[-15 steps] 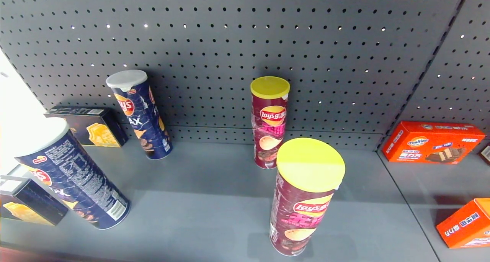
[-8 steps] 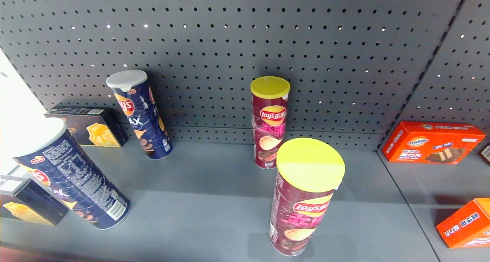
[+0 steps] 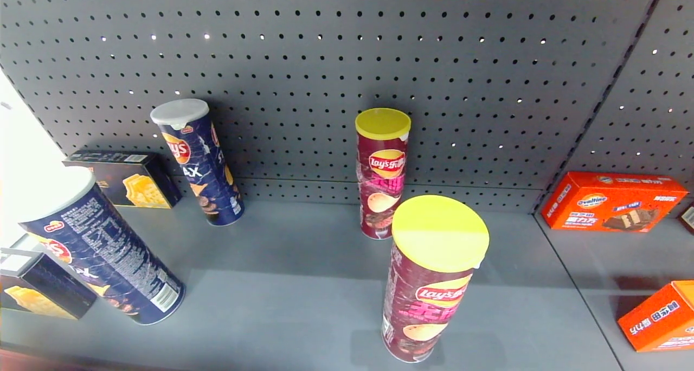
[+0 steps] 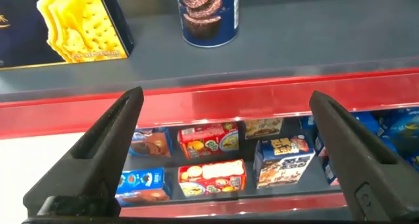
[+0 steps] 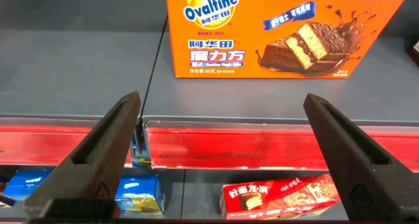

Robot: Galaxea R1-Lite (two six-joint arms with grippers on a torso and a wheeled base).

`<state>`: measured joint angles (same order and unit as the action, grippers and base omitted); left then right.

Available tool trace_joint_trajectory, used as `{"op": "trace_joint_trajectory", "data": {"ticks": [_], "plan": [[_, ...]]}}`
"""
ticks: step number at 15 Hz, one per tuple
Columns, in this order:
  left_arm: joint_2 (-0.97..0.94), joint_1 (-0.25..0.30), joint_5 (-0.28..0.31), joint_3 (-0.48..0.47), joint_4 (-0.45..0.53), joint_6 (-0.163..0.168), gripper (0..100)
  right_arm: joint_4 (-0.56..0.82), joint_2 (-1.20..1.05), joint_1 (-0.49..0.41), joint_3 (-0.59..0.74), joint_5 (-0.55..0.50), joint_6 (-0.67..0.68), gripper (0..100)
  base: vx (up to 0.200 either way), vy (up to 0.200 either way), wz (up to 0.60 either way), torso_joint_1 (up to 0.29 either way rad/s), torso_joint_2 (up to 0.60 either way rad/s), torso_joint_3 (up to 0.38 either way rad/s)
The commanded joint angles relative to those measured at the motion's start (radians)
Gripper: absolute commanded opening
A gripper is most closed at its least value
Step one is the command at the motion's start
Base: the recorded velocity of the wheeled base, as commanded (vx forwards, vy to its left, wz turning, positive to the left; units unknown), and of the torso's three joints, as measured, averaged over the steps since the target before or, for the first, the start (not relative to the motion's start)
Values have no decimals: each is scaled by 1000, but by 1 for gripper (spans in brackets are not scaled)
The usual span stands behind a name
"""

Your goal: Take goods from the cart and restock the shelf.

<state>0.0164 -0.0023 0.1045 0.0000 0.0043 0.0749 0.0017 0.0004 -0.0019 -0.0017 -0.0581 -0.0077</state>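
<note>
- Red plastic forms the lip [image 4: 380,85] of the shelf [image 3: 303,306], which runs straight across in front of my left claw [image 4: 226,96]. Its jaws are spread wide with nothing between them. Past the lip and above the claw stand a blue can [image 4: 208,18] and a dark cracker box [image 4: 72,24].
- My right claw [image 5: 222,98] is spread just as wide and carries nothing. Just beyond the lip ahead of it lies an orange box [image 5: 281,31], its long axis crosswise to the claw and parallel to the lip.
- Two maroon cans [image 3: 431,284] with yellow lids stand upright on the deck, one behind the other and well apart, between the two claws' positions.
- Both claws are bare and facing stocked goods, so I judge the coming move is a pick from the cart, which means turning away from the shelf. Neither arm looks better placed for it.
- Compared with the head pictures from a second ago, nothing on the shelf has shifted.
</note>
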Motion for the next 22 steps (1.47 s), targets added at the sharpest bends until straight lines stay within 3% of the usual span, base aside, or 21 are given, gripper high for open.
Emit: {"op": "trace_joint_trajectory", "data": {"ticks": [1,22], "plan": [[-6,1,0,0,0,2,100,0,0,0,0,0,0,100,0,0,0,0,0,0],[-7,1,0,0,0,2,100,0,0,0,0,7,0,100,0,0,-29,0,0,0]]}}
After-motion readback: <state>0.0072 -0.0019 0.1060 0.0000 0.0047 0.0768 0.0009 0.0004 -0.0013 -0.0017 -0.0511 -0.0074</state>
